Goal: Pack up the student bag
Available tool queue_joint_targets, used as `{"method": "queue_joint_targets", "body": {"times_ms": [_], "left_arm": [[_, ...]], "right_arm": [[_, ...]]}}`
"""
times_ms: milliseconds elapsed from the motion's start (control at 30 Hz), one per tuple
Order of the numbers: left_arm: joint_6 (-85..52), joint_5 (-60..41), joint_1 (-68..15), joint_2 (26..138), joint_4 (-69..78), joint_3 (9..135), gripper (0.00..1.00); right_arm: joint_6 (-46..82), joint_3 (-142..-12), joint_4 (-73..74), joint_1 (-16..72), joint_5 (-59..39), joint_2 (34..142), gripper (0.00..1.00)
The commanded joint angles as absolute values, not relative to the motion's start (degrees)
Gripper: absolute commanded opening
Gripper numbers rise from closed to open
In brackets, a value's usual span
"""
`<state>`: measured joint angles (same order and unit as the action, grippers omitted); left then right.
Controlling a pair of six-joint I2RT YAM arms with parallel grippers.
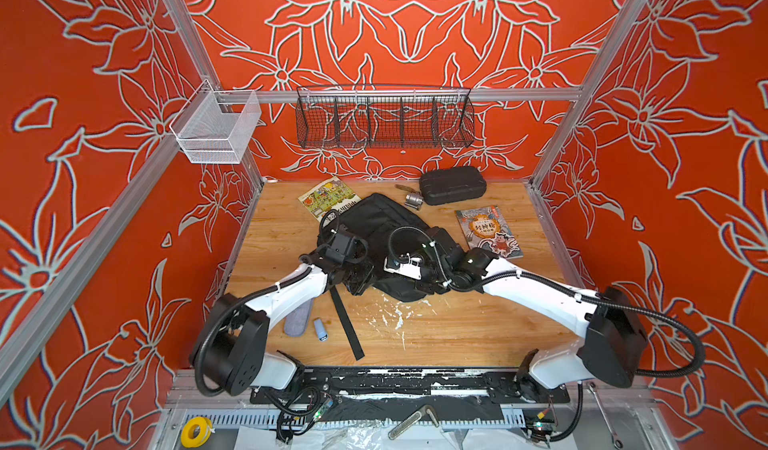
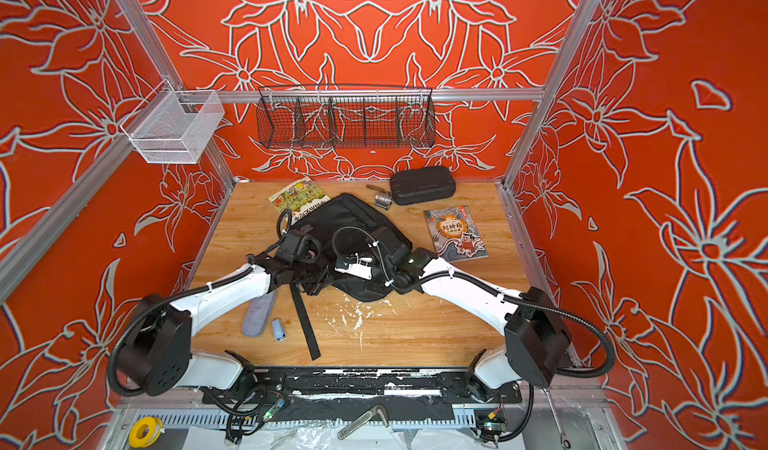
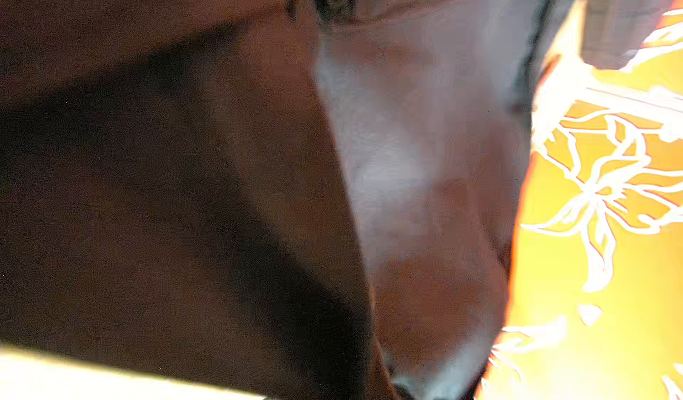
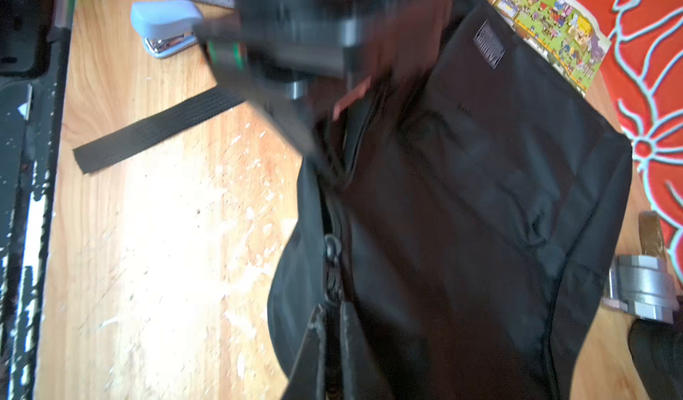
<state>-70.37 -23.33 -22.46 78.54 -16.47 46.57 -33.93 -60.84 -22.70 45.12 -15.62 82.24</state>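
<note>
The student bag (image 1: 386, 219) (image 2: 353, 219) is a black backpack lying flat mid-table, label patch (image 4: 488, 45) up. One long strap (image 1: 347, 327) trails toward the front edge. My right gripper (image 4: 331, 307) (image 1: 384, 271) is at the bag's near rim, shut on the zip pull (image 4: 331, 254). My left gripper (image 1: 360, 283) (image 2: 316, 281) is beside it at the zip opening. In the right wrist view it is blurred, its fingers (image 4: 295, 128) reaching into the bag's edge. Dark fabric (image 3: 184, 195) fills the left wrist view and hides that gripper's jaws; it is shut on the bag's edge.
A colourful book (image 1: 328, 196) lies partly under the bag's far corner. Another book (image 1: 490, 232) is at the right, with a black hard case (image 1: 453, 185) and a metal part (image 1: 413, 200) at the back. A grey pouch (image 1: 299, 319) and a blue stapler (image 1: 320, 329) lie front left.
</note>
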Motion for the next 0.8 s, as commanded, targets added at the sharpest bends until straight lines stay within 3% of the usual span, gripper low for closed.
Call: {"method": "queue_joint_targets", "body": {"times_ms": [0,300,500,567,633,767], "left_arm": [[-63.47,-21.94,-18.42,73.38,-21.11,45.07,0.0],[-44.74,-23.92,-12.08,75.47,-36.15,53.04,0.0],[-42.31,-21.68,-9.63,75.89,-40.74,55.38,0.03],[-43.19,-24.6,-9.88,74.84,-38.05,55.14,0.33],[-44.2,-26.57,-11.68,73.9,-35.51,55.51,0.52],[-42.22,-22.52,-20.05,73.18,-35.96,60.02,0.68]], "right_arm": [[-31.41,-58.45,-27.23,41.35,-12.72,78.19,0.0],[-33.12,-56.61,-28.11,29.16,-14.24,77.25,0.0],[-35.97,-56.83,-30.04,26.63,-20.54,77.3,0.0],[-34.21,-57.64,-29.82,26.88,-26.19,76.34,0.0],[-31.32,-57.43,-28.21,27.94,-28.77,75.56,0.0],[-26.45,-57.54,-27.01,31.77,-28.64,75.91,0.0]]}}
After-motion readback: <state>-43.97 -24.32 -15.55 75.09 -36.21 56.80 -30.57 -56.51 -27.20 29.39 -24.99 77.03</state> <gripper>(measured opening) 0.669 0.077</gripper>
